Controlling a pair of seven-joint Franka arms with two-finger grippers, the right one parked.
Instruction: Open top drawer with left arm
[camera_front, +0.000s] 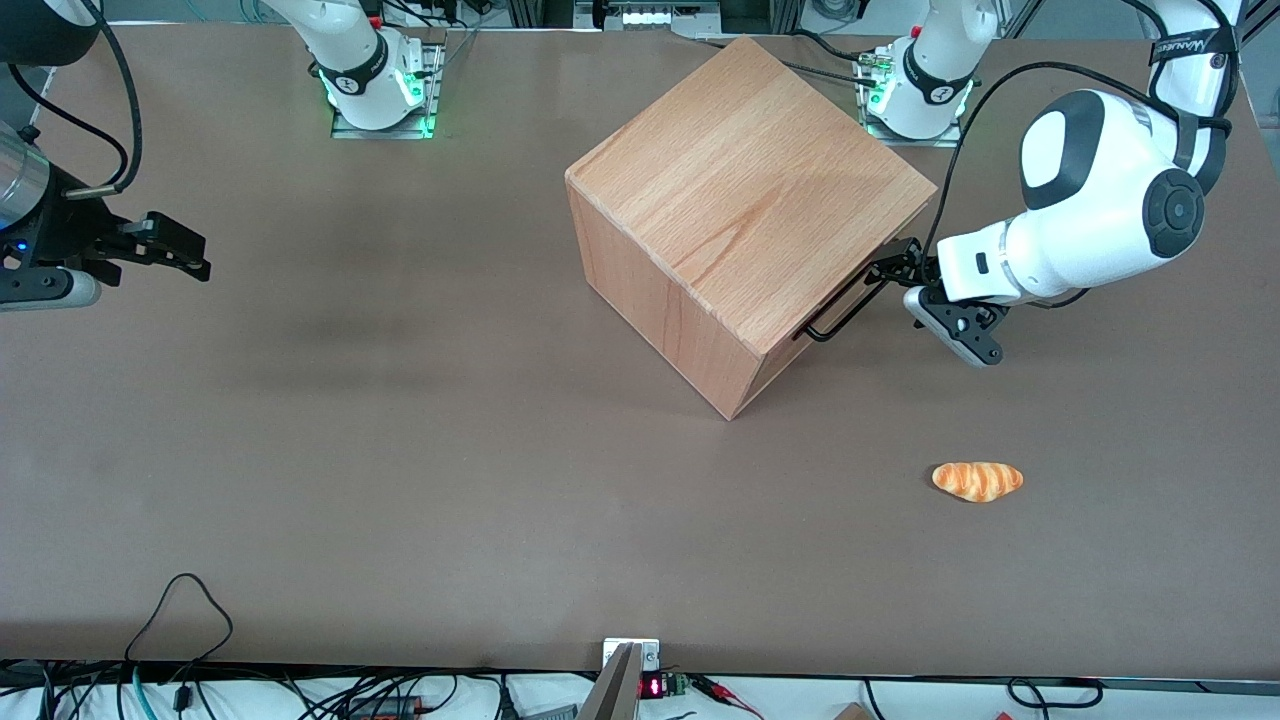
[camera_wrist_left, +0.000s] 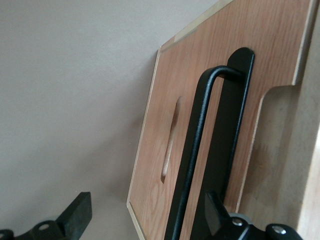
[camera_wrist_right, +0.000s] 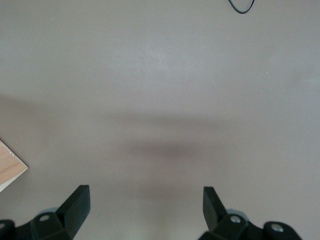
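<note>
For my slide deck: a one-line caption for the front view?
Left arm brings its open pincer to the top drawer's black wire handle; a bread roll lies nearer the camera.

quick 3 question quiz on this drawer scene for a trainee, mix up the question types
1. True or false: the left arm's gripper is open, with the black wire handle between its fingers.
2. Multiple choice: what lies on the table nearer the front camera than the gripper? A) a bread roll B) a mug C) a sponge
3. Short answer: is the top drawer pulled out of the wooden cube yet?

Key: 1 true. 2 A, the bread roll. 3 No; in the front view nothing sticks out of the cube but the handle.
</note>
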